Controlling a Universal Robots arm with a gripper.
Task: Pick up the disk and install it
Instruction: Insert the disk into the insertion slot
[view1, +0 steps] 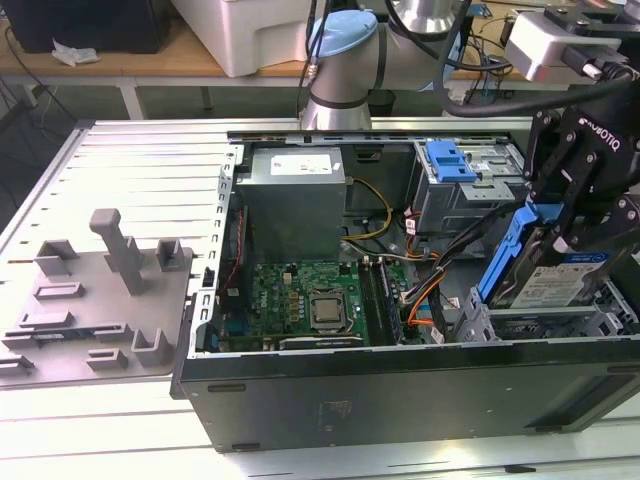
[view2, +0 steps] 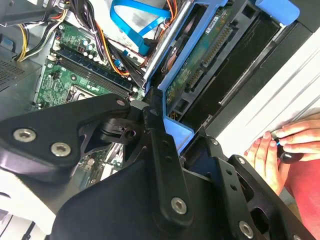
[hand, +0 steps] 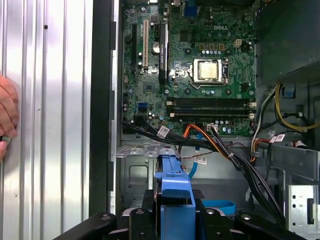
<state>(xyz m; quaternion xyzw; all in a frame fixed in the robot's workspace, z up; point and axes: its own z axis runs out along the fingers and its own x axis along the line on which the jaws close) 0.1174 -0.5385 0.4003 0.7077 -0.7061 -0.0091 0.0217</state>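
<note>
The black fingers (hand: 136, 219) are closed on the disk (hand: 175, 192), one on each side of the blue bracket that runs round its edge. In the second wrist view we see one of them (view2: 162, 150) pressed along that bracket, with the disk's (view2: 200, 65) green circuit side beyond it.

In the exterior view the fingers (view1: 572, 215) hold the disk (view1: 560, 282) tilted, label side facing the camera. It is over the grey metal bay at the near corner of the open computer case (view1: 400, 390), on the exterior view's right. Its lower end reaches down into that bay; we cannot tell whether it is seated there.

Just beyond the disk, black and orange cables (view1: 440, 275) cross toward the motherboard (view1: 300, 295), which lies flat in the middle of the case. Behind the board stands a large grey box (view1: 295, 200) with a white sticker. To the exterior view's right of it is a grey cage (view1: 465, 190) with a blue latch.

The case lies on a ribbed metal table (view1: 150, 160). A grey moulded fixture (view1: 100, 290) sits right beside it on the exterior view's left. A person's hand (view2: 275, 150) rests on the table beside the case wall, seen in both wrist views (hand: 7, 112).
</note>
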